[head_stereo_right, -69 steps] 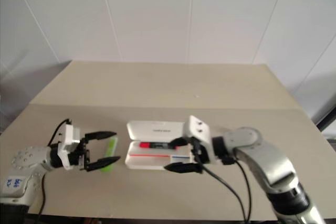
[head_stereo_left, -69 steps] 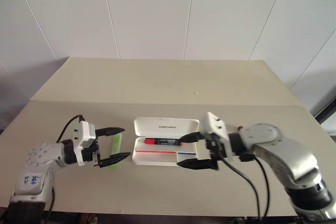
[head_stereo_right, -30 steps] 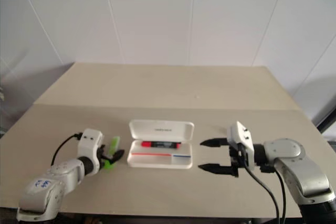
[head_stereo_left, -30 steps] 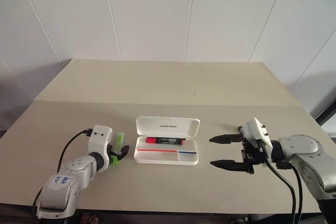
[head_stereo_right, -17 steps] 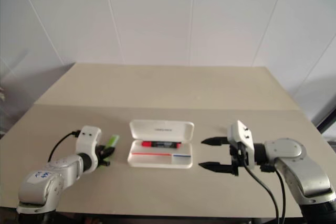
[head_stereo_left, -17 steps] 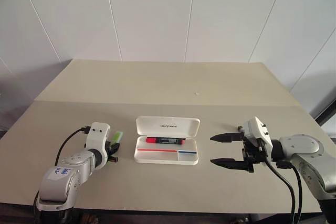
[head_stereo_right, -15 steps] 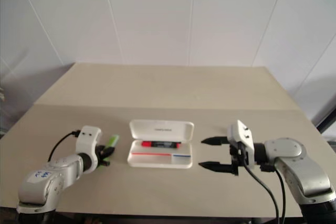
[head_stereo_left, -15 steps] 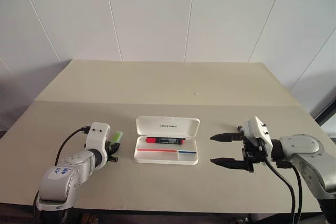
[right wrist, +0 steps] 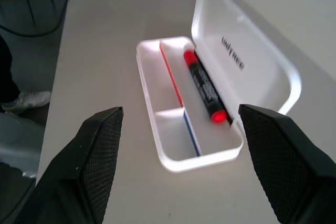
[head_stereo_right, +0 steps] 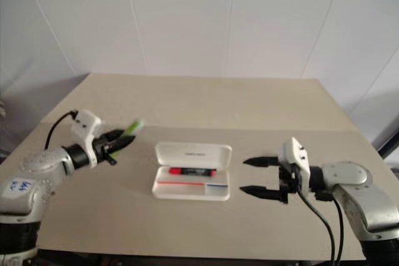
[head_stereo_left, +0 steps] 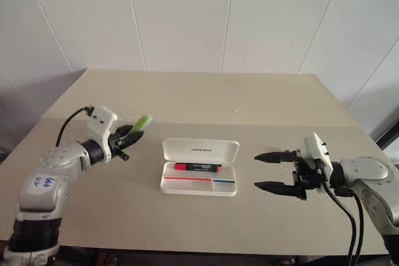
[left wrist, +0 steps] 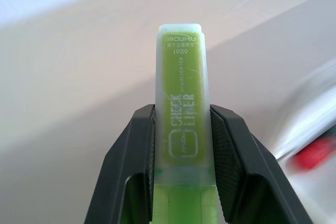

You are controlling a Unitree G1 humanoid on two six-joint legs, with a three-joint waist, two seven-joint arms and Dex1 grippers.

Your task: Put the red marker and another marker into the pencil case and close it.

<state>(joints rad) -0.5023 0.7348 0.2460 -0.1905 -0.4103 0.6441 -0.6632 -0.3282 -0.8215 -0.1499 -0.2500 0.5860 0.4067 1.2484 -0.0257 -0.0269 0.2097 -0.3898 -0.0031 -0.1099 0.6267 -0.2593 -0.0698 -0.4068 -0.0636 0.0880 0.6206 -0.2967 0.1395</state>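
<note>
Lying open near the middle of the worktop (head_stereo_left: 187, 101), closer to the front edge: the pencil case (head_stereo_left: 199, 175), lid tipped back toward the far edge. Resting in its rear compartment, along the hinge side: the red marker (head_stereo_left: 197, 167). Front compartments, with red and blue stripe, unoccupied. Held in the air over the left part of the worktop, clear of the surface and well apart from the case: the lime-green highlighter (head_stereo_left: 139, 123), pinched between the two black fingers of the left pincer (left wrist: 181, 153), its far end jutting up and right, toward the far edge. Hovering off the case's right end, toward the right edge: the right pincer (head_stereo_left: 269, 171), spread wide and gripping nothing, pointed at the case. Nothing between either pincer and the case.
</note>
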